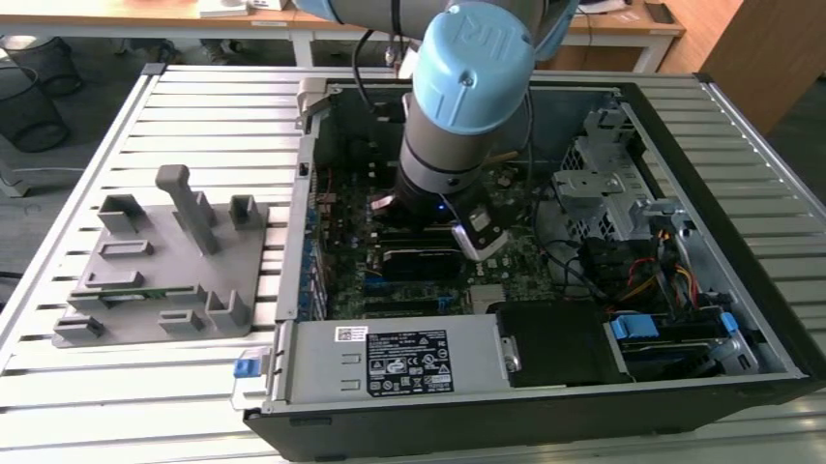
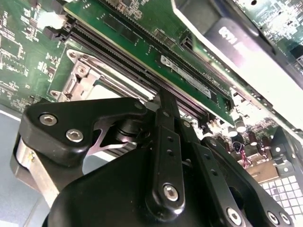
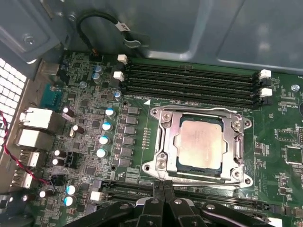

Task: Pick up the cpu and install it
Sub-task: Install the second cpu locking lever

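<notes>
Black gripper [image 3: 163,201] linkage sits closest to the lens in both wrist views, its fingertips pressed together with nothing between them, hanging just above the green motherboard [image 3: 85,156]. Just past the fingertips, in the first wrist view, the cpu [image 3: 200,143] lies flat inside the metal socket frame [image 3: 163,142], silver top up, square to the frame; the gripper is near it but not touching. Black memory slots [image 3: 189,80] run beside the socket on the far side, and a fitted memory stick [image 2: 142,42] shows in the second wrist view. In the exterior view the arm [image 1: 465,106] reaches down into the open computer case [image 1: 722,319], which lies on its side on a slatted metal tabletop [image 1: 207,106]. A grey plastic fixture tray [image 1: 168,271] stands on the tabletop toward the exterior view's left, close beside the case. Behind, wooden desks [image 1: 633,24] and a wire wastebasket [image 1: 33,92] stand on the room's floor.
</notes>
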You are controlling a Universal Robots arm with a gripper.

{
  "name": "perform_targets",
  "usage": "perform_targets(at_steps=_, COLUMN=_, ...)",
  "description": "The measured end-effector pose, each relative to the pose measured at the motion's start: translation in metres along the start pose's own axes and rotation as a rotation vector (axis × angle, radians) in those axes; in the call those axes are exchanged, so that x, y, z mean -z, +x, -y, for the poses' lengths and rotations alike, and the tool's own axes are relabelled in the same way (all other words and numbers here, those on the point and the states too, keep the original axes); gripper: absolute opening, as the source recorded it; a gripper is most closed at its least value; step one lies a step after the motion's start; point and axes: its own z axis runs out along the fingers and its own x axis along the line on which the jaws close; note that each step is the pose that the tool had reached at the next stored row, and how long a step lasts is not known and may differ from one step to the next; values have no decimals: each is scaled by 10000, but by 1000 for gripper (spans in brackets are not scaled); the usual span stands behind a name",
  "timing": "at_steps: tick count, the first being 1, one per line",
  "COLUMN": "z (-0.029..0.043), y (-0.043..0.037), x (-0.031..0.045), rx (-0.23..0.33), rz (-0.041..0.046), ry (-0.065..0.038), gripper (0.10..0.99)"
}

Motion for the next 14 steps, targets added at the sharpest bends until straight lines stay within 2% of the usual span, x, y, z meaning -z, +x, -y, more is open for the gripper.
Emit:
perform_targets(at_steps=8, z=11, y=69, x=-19, rx=13, rz=24, ry=-229, gripper=106)
perform_targets(at_steps=14, z=21, y=85, x=-50, rx=21, rz=37, ry=-357, gripper=106)
